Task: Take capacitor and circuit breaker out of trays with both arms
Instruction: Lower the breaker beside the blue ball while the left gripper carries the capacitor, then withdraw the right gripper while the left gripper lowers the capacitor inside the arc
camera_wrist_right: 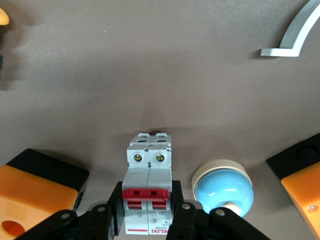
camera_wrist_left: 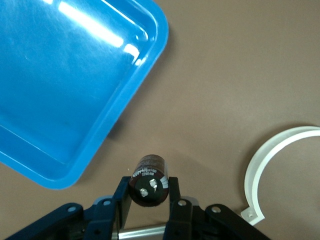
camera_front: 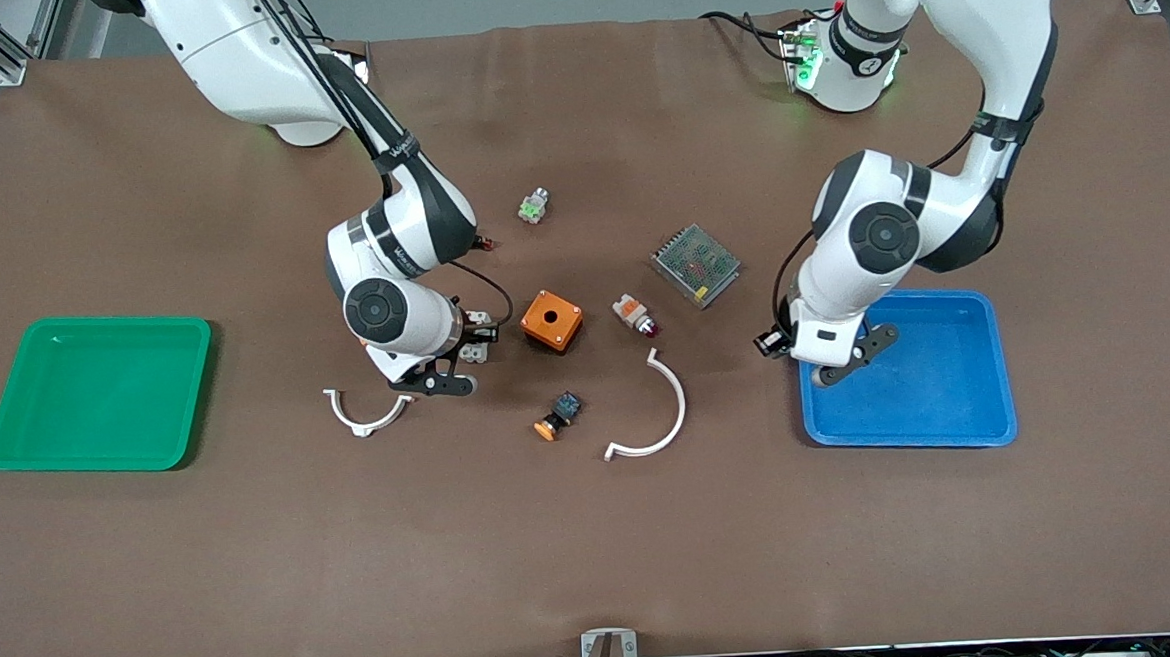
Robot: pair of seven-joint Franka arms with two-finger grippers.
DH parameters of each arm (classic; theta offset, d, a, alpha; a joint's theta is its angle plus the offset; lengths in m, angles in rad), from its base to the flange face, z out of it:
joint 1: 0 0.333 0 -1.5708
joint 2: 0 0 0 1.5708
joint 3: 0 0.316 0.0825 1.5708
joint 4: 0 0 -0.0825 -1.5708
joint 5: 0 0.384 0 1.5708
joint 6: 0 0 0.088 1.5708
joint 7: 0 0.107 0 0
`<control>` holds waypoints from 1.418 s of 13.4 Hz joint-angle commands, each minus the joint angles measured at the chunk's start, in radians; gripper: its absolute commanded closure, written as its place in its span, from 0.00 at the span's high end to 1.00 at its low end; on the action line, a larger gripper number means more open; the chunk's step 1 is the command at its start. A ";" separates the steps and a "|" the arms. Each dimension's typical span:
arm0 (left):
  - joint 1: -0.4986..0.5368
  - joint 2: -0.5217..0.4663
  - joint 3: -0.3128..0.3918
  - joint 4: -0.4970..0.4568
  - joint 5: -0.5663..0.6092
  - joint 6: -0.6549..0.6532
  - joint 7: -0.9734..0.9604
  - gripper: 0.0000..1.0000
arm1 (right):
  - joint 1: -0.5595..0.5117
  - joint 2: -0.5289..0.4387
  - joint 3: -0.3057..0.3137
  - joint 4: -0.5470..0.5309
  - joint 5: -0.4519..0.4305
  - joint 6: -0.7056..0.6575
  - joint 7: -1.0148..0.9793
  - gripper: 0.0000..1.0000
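My left gripper [camera_front: 832,368] [camera_wrist_left: 148,189] is shut on the capacitor [camera_wrist_left: 148,175], a dark short cylinder with its silvery-terminal end toward the wrist camera. It holds it over the brown table just beside the blue tray [camera_front: 949,390] [camera_wrist_left: 60,80], at the tray's corner toward the right arm's end. My right gripper [camera_front: 437,378] [camera_wrist_right: 148,196] is shut on the breaker [camera_wrist_right: 148,160], a light-grey block with red levers, low over the table beside the orange box [camera_front: 552,320] [camera_wrist_right: 30,200]. Only the capacitor is hidden in the front view.
A green tray [camera_front: 98,394] lies at the right arm's end. A small white arc [camera_front: 364,412], a large white arc [camera_front: 655,415], an orange-capped button [camera_front: 558,416], a white-and-orange part [camera_front: 634,316], a mesh-topped box [camera_front: 697,265] and a green-white part [camera_front: 534,206] lie mid-table. A blue dome button [camera_wrist_right: 222,189] and a second orange box [camera_wrist_right: 305,195] flank the breaker.
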 commanded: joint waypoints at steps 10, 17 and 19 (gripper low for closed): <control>-0.197 0.266 0.010 0.367 0.004 0.001 -0.339 0.00 | -0.118 -0.383 -0.017 0.009 0.013 -0.490 0.016 1.00; -0.351 0.401 0.126 0.472 0.004 0.101 -0.364 0.01 | -0.358 -0.506 -0.017 -0.010 -0.106 -0.601 -0.274 1.00; -0.399 0.432 0.171 0.483 0.004 0.124 -0.362 0.04 | -0.397 -0.523 -0.017 -0.008 -0.129 -0.598 -0.347 1.00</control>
